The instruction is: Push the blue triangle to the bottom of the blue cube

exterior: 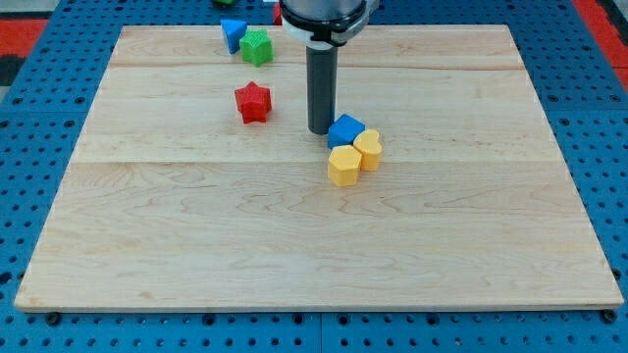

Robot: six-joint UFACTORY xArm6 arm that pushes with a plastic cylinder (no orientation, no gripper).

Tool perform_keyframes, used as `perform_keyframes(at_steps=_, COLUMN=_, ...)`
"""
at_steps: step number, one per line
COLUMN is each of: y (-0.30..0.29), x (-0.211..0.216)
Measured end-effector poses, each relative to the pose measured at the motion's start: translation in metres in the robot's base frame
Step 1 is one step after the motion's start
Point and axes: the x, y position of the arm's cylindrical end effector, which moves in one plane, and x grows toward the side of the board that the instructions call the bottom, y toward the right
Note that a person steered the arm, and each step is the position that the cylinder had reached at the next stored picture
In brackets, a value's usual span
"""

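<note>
Nearest the view's bottom lies the bare front stretch of the wooden board (pixel 314 265), pale planks with a rounded edge, resting on a blue pegboard table (pixel 29 147) that shows round it on every side. Moving up the board, the first blocks are a tight cluster a little right of the middle: a yellow hexagon-like block (pixel 343 166) at the front, a yellow heart-shaped block (pixel 369 149) just to its right and touching it, and the blue cube (pixel 344 129) behind them, pressed against both. My tip (pixel 320 132) stands on the board just to the left of the blue cube, touching it or very nearly so; which of the two cannot be made out. The tool is a plain dark rod with nothing to spread or pinch, and it holds no block; it rises straight up to a pale collar at the view's top. To the left of the rod, apart from it, sits a red star (pixel 253 102) on its own. Farther back, near the board's top edge and left of the rod, a green star-like block (pixel 256 46) lies with the blue triangle (pixel 232 32) just to its left and slightly behind, the two touching or nearly so. The blue triangle is well apart from the blue cube, up and to the left of it. A scrap of red shows at the view's top beside the rod's collar, too cut off to name.
</note>
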Motion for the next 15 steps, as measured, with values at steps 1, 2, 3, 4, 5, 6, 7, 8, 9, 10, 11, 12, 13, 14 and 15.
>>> perform_keyframes(at_steps=1, y=-0.016, x=-0.056)
perform_keyframes(at_steps=2, y=0.030, x=-0.117)
perform_keyframes(at_steps=3, y=0.071, x=-0.179)
perform_keyframes(at_steps=4, y=0.051, x=-0.195)
perform_keyframes(at_steps=5, y=0.029, x=-0.192)
perform_keyframes(at_steps=6, y=-0.023, x=-0.193)
perform_keyframes(at_steps=7, y=-0.087, x=-0.193)
perform_keyframes(at_steps=8, y=-0.134, x=-0.189)
perform_keyframes(at_steps=9, y=-0.169, x=-0.174)
perform_keyframes(at_steps=10, y=-0.179, x=-0.144)
perform_keyframes(at_steps=11, y=-0.181, x=-0.120)
perform_keyframes(at_steps=12, y=-0.181, x=-0.098)
perform_keyframes(at_steps=13, y=-0.186, x=-0.096)
perform_keyframes(at_steps=14, y=-0.194, x=-0.096)
perform_keyframes(at_steps=15, y=-0.201, x=-0.087)
